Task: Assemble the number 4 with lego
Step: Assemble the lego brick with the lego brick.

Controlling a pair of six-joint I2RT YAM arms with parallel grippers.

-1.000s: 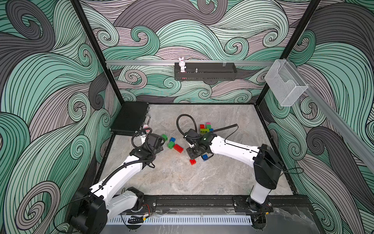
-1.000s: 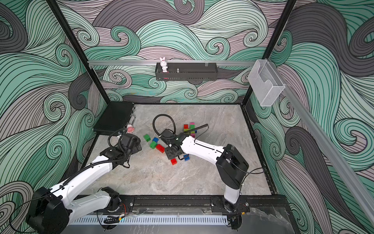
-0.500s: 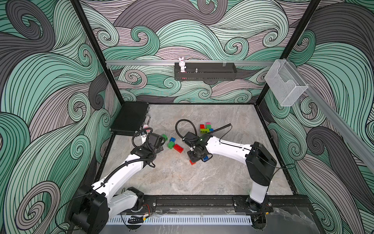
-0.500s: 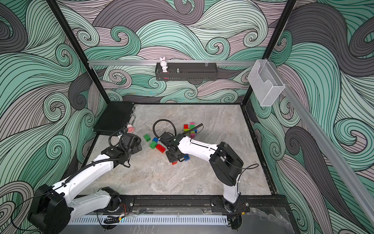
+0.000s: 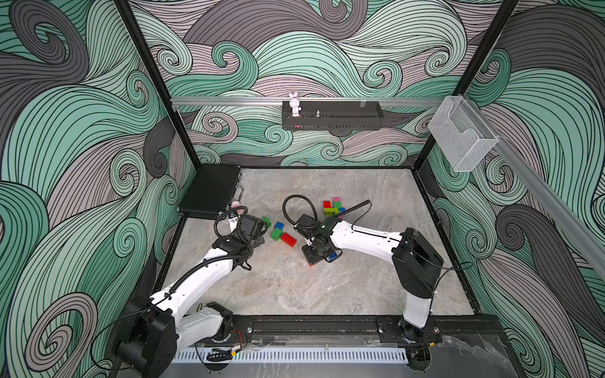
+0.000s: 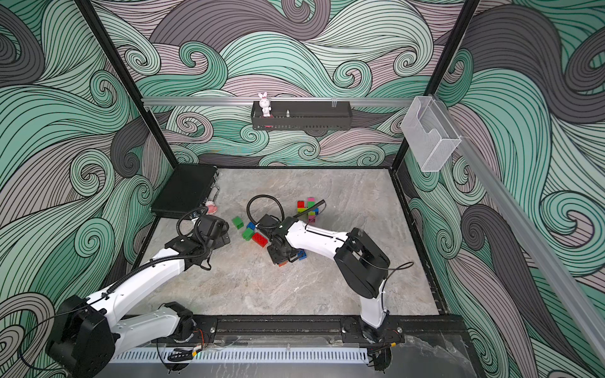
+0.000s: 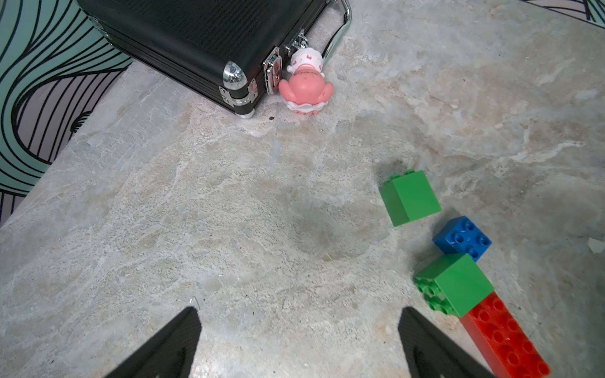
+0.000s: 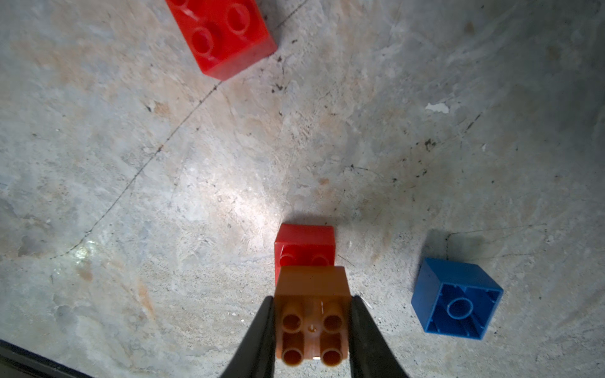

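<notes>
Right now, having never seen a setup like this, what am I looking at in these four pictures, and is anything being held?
Two white robot arms work on a stone-look table, each ending in a two-finger gripper. Both top views look down on everything; the other two pictures come from wrist cameras. The left gripper is open and empty, near a green brick, a blue brick and a long red brick. A black case and pink toy figure lie beyond. The right gripper grips an orange brick just over a small red brick. Some joined bricks stand further back.
</notes>
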